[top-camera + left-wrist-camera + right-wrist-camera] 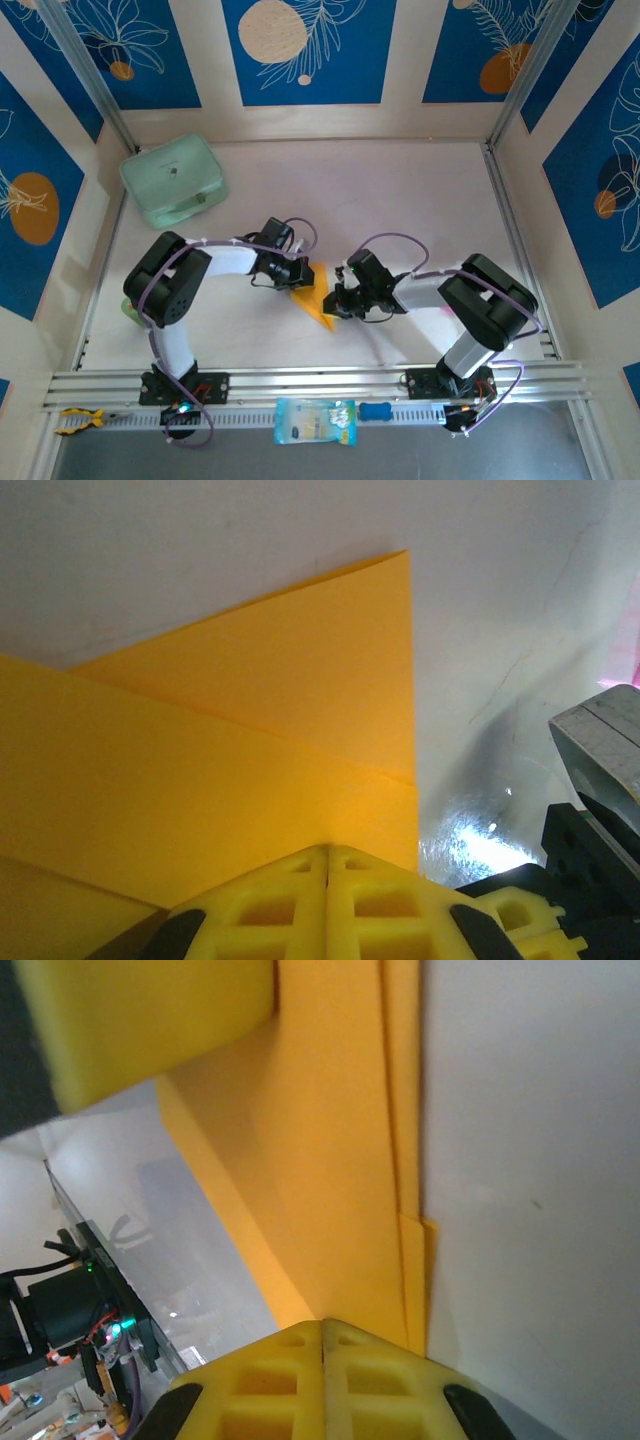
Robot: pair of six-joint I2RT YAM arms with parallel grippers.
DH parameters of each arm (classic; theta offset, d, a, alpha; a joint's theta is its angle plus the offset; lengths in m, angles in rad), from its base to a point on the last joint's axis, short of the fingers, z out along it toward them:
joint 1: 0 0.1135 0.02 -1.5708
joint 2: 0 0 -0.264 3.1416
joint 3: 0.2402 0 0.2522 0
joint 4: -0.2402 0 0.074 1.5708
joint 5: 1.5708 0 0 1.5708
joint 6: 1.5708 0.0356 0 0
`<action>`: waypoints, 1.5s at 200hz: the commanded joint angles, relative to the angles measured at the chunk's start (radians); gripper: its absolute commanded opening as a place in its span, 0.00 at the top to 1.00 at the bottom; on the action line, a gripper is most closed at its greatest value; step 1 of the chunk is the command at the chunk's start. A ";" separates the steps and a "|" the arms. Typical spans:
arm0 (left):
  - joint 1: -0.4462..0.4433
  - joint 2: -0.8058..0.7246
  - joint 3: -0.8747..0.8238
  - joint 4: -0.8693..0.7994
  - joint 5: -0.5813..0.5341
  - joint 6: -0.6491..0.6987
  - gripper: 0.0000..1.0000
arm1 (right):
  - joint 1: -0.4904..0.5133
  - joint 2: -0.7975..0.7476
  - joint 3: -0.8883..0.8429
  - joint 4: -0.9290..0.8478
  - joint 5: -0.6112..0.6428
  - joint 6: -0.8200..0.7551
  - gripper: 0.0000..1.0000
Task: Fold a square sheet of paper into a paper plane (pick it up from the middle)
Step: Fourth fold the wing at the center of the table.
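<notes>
Top view: I see the creased sheet of paper (314, 303) flat on the table (430, 200), front-centre, between the arms. I have the left gripper (300, 273) at its far edge and the right gripper (338, 302) at its right side. The mint-green case (173, 180) is far left, well apart.

Left wrist: jaws pressed together, nothing between them, tips over the paper. A triangular flap points away.

Right wrist: jaws closed, most likely pinching the paper's layered edge.
</notes>
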 commanded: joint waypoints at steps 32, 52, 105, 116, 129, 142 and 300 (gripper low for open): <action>0.014 0.056 -0.042 -0.023 -0.050 0.013 0.96 | 0.014 -0.007 0.149 -0.192 0.028 -0.057 0.98; 0.014 0.054 -0.043 -0.024 -0.047 0.014 0.96 | 0.015 0.045 0.177 -0.156 0.026 -0.037 0.98; 0.014 0.050 -0.039 -0.031 -0.049 0.017 0.96 | 0.020 0.166 0.156 -0.135 0.024 0.008 0.98; 0.017 0.047 -0.040 -0.034 -0.053 0.016 0.96 | 0.032 0.143 0.136 -0.137 0.012 0.013 0.99; 0.016 0.048 -0.041 -0.035 -0.050 0.016 0.96 | 0.047 0.101 0.119 -0.158 0.032 0.011 0.99; 0.016 0.052 -0.038 -0.035 -0.046 0.016 0.97 | 0.042 0.074 0.109 -0.193 0.036 0.010 1.00; 0.016 0.057 -0.043 -0.018 -0.046 0.002 0.97 | 0.034 0.132 0.133 -0.099 0.020 0.042 1.00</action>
